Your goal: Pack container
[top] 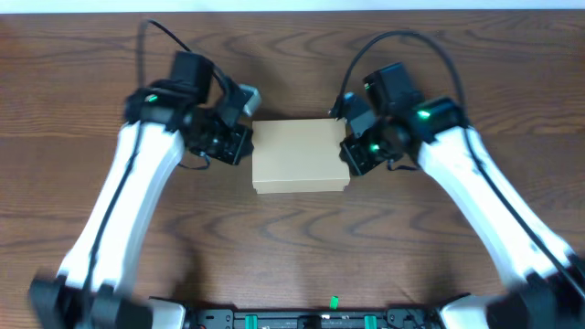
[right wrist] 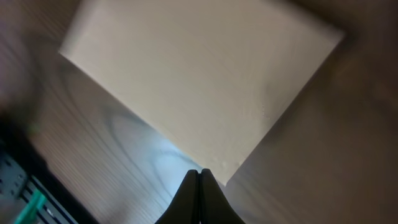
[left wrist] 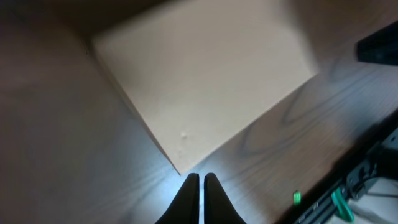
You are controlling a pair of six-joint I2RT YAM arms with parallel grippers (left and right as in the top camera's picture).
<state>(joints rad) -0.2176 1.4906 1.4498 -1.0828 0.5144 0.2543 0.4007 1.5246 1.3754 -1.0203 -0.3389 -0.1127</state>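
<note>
In the middle of the wooden table [top: 292, 242] sits the tan cardboard box [top: 300, 155], lying flat with its long sides running left to right between my two arms. Its lid [right wrist: 205, 81] is down and the top looks smooth and level, with no flap standing up. I cannot see inside it. No loose small items show on the wood anywhere around the box in any view. From that I judge the packing to be at or near its end: the box reads as filled and shut, and at most a last press or tuck of the lid remains. I cannot be sure of that, since the contents are hidden.

Beside the box's left end is my left pincer [left wrist: 201, 177]. Its two dark fingers are pressed together with only a hairline between them, and they pinch nothing. The tips point at the nearest corner of the box, but they do not touch the cardboard.

Beside the box's right end is my right pincer [right wrist: 200, 174], also pressed together and empty. Its tips show by the box's near corner, but I cannot tell if they touch the cardboard.
</note>
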